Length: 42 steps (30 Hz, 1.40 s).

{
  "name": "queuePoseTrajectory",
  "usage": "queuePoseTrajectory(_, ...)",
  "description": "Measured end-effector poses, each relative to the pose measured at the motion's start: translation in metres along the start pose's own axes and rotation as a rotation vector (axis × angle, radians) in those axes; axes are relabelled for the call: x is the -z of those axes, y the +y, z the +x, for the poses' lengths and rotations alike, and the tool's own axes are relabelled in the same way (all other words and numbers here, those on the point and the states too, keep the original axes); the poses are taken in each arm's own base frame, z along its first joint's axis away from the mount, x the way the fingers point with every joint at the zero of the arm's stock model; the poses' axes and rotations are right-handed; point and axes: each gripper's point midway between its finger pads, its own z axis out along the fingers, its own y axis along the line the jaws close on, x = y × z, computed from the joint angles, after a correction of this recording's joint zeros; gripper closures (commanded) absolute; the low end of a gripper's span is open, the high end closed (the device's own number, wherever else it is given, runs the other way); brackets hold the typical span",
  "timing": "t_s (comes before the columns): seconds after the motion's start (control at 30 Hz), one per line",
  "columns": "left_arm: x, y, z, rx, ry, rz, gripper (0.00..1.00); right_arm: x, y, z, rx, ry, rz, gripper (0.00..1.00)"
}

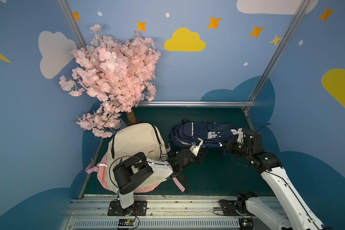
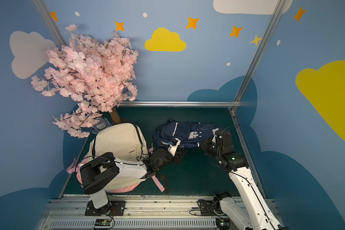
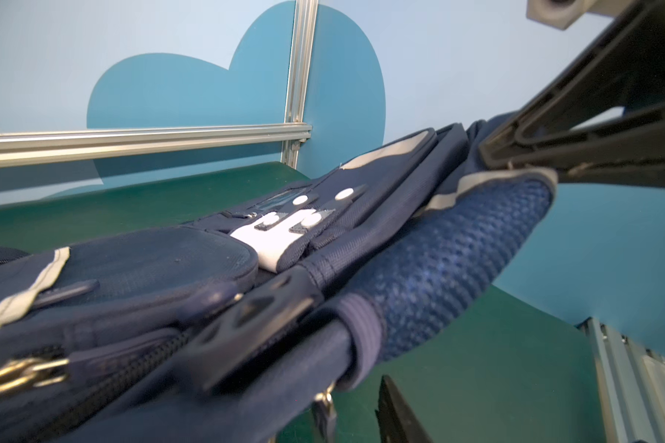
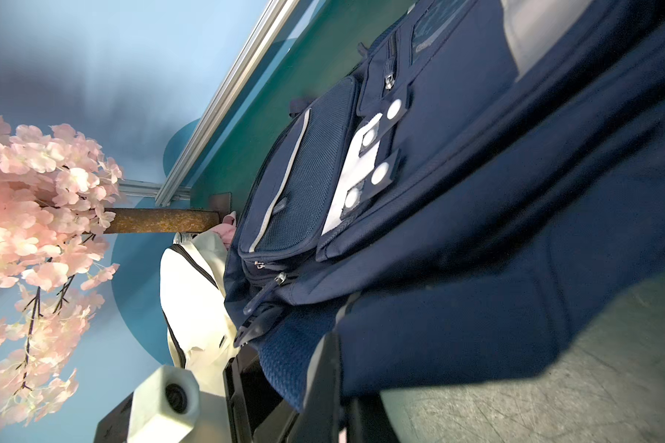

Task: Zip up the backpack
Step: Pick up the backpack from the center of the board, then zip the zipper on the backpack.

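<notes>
The navy backpack [image 1: 205, 132] lay tilted, its right end held up off the green table [image 1: 217, 179], right of centre in both top views. Your right pincer [image 1: 235, 133] was clamped on fabric at the bag's right end, which made a sound anchor. Your left pincer [image 1: 197, 143] sat at the bag's lower left corner, by the black zipper pull [image 3: 246, 326]; it was partly open, though whether it was closing could not be told. You needed that pull seated squarely between the fingers, then a draw along the track with the fabric kept taut.
</notes>
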Motion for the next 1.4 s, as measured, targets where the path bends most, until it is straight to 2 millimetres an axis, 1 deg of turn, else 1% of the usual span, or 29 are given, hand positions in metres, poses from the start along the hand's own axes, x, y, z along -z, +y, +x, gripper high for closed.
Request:
queuePoseTrajectory(0.13, 0.000, 0.004, 0.000, -0.006, 0.000, -0.022, 0.77, 0.003, 0.000, -0.003, 0.005, -0.035, -0.009, 1.00)
queuePoseTrajectory(0.27, 0.000, 0.006, 0.005, -0.011, 0.020, -0.035, 0.82, 0.005, -0.005, -0.004, 0.007, -0.061, -0.002, 1.00)
queuePoseTrajectory(0.4, 0.000, 0.007, 0.005, -0.015, 0.020, -0.040, 0.87, 0.005, -0.005, -0.005, 0.008, -0.064, -0.002, 1.00)
queuePoseTrajectory(0.57, 0.002, 0.003, 0.007, -0.025, 0.028, -0.021, 0.98, 0.005, -0.006, -0.006, 0.008, -0.069, 0.008, 1.00)
queuePoseTrajectory(0.77, 0.018, 0.000, 0.014, -0.009, 0.058, 0.011, 0.98, -0.001, -0.011, -0.006, 0.018, -0.067, 0.035, 1.00)
queuePoseTrajectory(0.93, 0.031, 0.001, 0.016, -0.002, 0.088, 0.022, 0.98, -0.001, -0.017, -0.012, 0.047, -0.088, 0.062, 1.00)
queuePoseTrajectory(1.07, 0.036, -0.002, 0.019, -0.005, 0.130, 0.052, 0.98, 0.001, -0.035, -0.024, 0.038, -0.113, 0.118, 1.00)
queuePoseTrajectory(1.23, 0.045, -0.004, 0.027, -0.009, 0.202, 0.079, 0.98, 0.010, -0.066, -0.051, 0.017, -0.186, 0.209, 1.00)
queuePoseTrajectory(1.4, 0.049, 0.001, 0.041, -0.002, 0.280, 0.085, 0.98, 0.006, -0.092, -0.065, -0.002, -0.193, 0.288, 1.00)
